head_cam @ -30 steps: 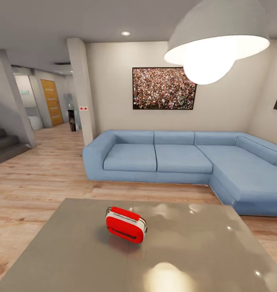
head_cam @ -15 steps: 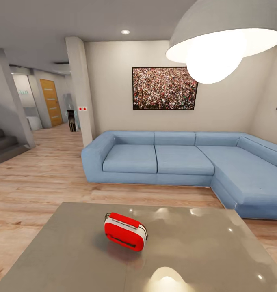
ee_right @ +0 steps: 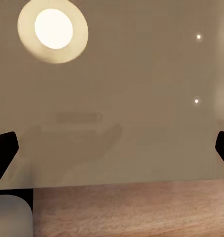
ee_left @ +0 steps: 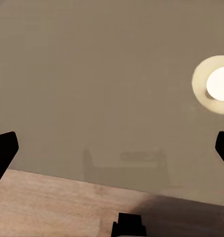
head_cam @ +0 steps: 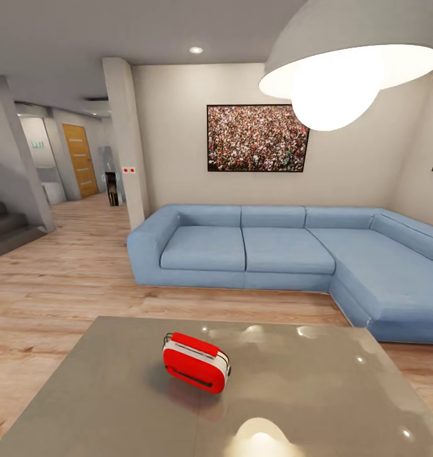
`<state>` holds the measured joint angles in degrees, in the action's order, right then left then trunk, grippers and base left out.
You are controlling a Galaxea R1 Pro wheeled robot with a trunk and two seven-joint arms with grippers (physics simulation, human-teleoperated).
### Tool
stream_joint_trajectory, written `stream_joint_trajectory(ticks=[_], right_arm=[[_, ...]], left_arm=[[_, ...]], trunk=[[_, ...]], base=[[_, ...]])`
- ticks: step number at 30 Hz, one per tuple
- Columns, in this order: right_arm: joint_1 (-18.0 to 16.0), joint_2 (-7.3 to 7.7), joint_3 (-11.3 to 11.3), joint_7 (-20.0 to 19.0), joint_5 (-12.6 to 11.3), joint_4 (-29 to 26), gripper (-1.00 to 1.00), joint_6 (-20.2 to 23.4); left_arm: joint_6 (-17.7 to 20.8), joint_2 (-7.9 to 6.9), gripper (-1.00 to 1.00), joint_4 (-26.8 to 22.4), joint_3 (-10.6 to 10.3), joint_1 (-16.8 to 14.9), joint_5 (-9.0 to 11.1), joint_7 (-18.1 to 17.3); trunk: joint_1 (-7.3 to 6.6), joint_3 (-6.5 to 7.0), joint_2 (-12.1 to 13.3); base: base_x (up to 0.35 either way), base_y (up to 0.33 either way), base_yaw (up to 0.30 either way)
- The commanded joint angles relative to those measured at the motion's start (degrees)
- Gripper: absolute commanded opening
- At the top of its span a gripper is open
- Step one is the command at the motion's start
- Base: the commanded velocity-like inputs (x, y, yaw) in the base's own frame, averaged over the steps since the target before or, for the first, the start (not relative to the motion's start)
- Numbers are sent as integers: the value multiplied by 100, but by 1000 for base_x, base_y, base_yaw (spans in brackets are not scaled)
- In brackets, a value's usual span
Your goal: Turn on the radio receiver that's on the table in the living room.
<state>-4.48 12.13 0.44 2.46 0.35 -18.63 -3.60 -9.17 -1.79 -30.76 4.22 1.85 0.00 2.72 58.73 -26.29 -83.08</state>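
Living-room floor of light wood planks spreads ahead of me in the head view, with a blue sofa against the beige wall, a framed crowd picture above it, and a grey dome lamp glowing at upper right. Nearer me, the table shows its glossy grey top, and the radio sits on it left of centre, red, tilted, dark slot facing me, well apart from every edge.

From the left wrist, I see the left gripper with its dark fingertips at the frame's far sides: jaws wide, holding nothing, over the tabletop and its edge.

From the right wrist, the right gripper is likewise spread wide and empty above the tabletop, floor beyond its edge.
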Motion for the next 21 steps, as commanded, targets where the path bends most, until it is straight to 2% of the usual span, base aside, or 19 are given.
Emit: stream_joint_trajectory(ticks=[1,8,12,14,19,21], right_arm=[[0,0,0,0,0,0,100,0],[-9,0,-1,-10,6,-105,100,5],[-38,0,4,-16,8,-533,100,22],[-57,0,6,-24,8,-875,100,52],[-75,0,4,-39,1,-2150,100,160],[-77,-21,5,-42,-4,-2707,100,391]], left_arm=[[1,1,100,0,0,0,-2,0],[-4,3,100,0,0,0,-8,0],[-5,-2,100,0,0,0,-8,0],[-5,-1,100,0,0,0,-8,0],[-5,3,100,0,0,0,-9,0],[-5,3,100,0,0,0,-9,0]], trunk=[[0,0,0],[0,0,0],[0,0,0],[0,0,0],[0,0,0],[0,0,0]], base=[[0,0,0],[0,0,0],[0,0,0],[0,0,0],[0,0,0],[0,0,0]])
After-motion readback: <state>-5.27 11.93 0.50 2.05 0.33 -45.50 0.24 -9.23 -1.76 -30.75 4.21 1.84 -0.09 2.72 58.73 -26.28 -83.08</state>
